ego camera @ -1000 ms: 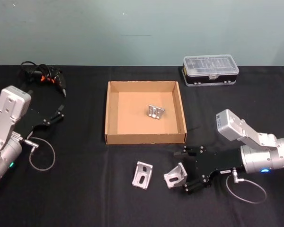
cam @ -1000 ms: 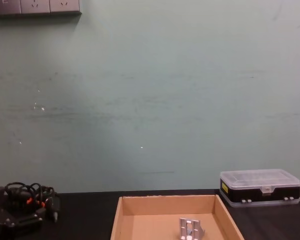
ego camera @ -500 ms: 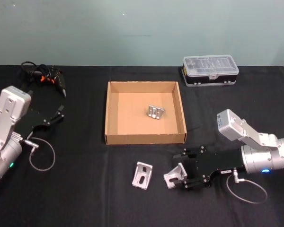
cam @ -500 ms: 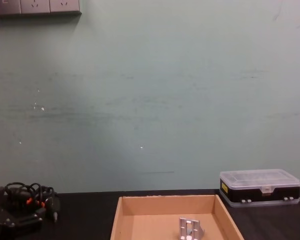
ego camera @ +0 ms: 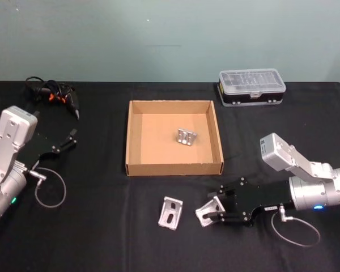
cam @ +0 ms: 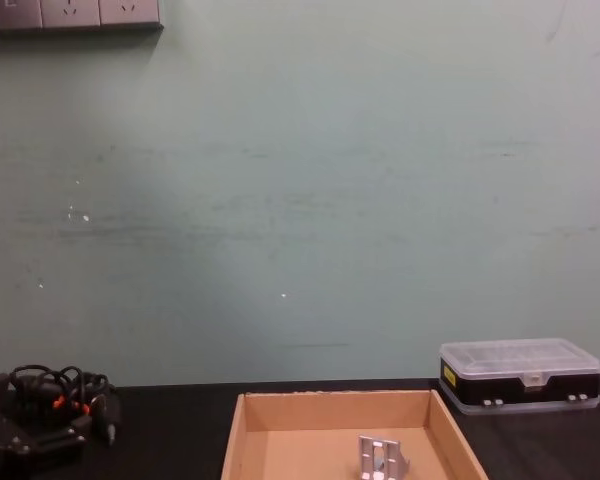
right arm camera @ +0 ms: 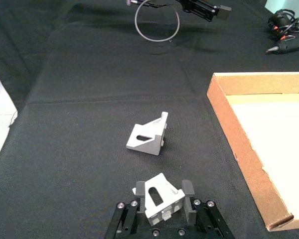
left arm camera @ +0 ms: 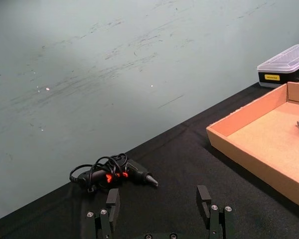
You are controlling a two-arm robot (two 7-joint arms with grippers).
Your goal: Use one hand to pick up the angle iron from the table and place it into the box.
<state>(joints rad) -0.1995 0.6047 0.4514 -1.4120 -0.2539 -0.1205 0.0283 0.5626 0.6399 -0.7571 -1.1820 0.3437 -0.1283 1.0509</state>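
**Q:** What do the right fingers (right arm camera: 188, 190) have hold of?

**A:** The black right fingers are closed against both sides of a silver, slotted metal angle iron (right arm camera: 159, 198). In the head view it sits low in the frame, right of centre (ego camera: 209, 211), over the flat black desk (ego camera: 102, 238). Whether it has cleared the desk surface cannot be told.

**Q:** And around it?

**A:** A second angle iron (ego camera: 170, 213) of the same silver metal lies loose on the desk just to the left, apart from the fingers. Above both, at frame centre, is the shallow tan cardboard box (ego camera: 173, 168). A third angle iron (ego camera: 185, 135) stands inside it, toward its upper right.

**Q:** The other arm?

**A:** At the left edge, the black left fingers (left arm camera: 204, 198) are spread wide and hold nothing, parked low over the desk on a boxy silver-grey arm (ego camera: 11, 141). Beyond them, at upper left, lies a tangle of black cables with orange bits (ego camera: 51, 93). At upper right, a clear-lidded plastic case with a black base (ego camera: 251, 86) sits by the desk's far edge, against a pale green wall (cam: 300, 200).
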